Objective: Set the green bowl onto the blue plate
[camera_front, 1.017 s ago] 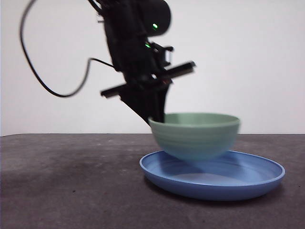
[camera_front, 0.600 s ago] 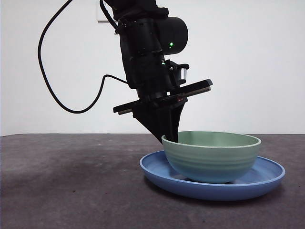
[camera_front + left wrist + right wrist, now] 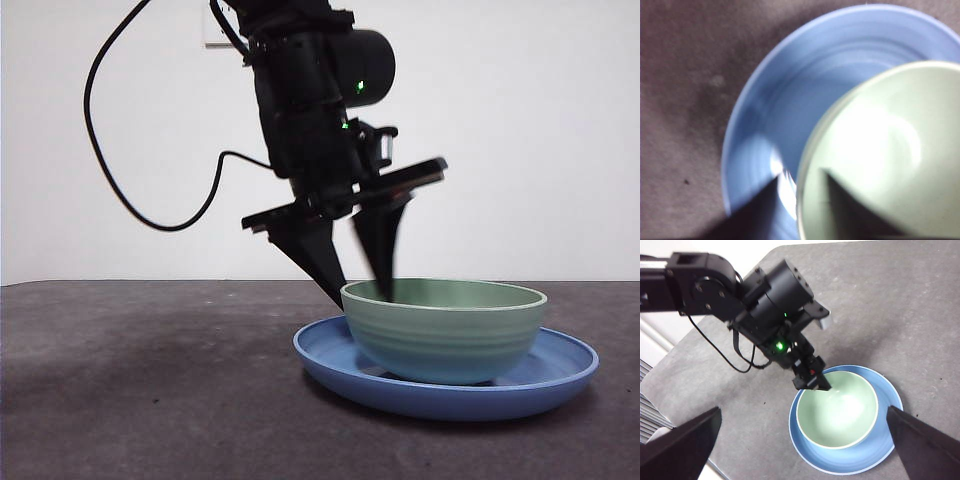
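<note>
I see left gripper (image 3: 360, 285) jaws just spread off bowl (image 3: 445, 330) rim; bowl sits in plate (image 3: 560, 375), placement done; right gripper (image 3: 800, 450) open, waiting

The left gripper (image 3: 363, 288) hangs low with fingers (image 3: 318, 262) parted; the right gripper (image 3: 802, 450) waits high, spread.

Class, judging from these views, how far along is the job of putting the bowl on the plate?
Done: the pale sage-green ridged bowl sits inside the glossy blue round plate. In hand: the left gripper is open, its fingers straddling the bowl's left rim, one inside and one outside. Left: lifting that arm clear. The right gripper waits open, high above.
</note>
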You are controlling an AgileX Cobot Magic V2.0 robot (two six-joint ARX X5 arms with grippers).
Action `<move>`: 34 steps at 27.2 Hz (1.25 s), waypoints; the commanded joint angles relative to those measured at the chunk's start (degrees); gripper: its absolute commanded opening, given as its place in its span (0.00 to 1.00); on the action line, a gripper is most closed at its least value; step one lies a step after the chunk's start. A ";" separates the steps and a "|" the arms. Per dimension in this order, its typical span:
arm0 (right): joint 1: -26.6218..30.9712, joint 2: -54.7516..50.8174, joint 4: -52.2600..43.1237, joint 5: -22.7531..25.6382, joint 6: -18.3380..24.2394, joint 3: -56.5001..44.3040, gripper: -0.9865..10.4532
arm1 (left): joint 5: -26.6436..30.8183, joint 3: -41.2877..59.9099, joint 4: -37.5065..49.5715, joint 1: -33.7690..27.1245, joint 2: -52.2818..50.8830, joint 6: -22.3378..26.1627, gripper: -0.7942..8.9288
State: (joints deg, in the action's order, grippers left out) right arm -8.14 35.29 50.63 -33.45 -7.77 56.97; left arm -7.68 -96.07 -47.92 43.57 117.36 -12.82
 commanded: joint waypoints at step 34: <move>-0.13 0.17 -0.39 -0.20 -0.59 0.90 0.65 | -0.26 39.91 -0.96 0.37 -87.23 2.36 0.65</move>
State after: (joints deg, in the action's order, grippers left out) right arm -8.14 35.29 50.63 -33.45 -7.79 56.97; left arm -7.70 -56.51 -49.43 43.42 29.67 -8.73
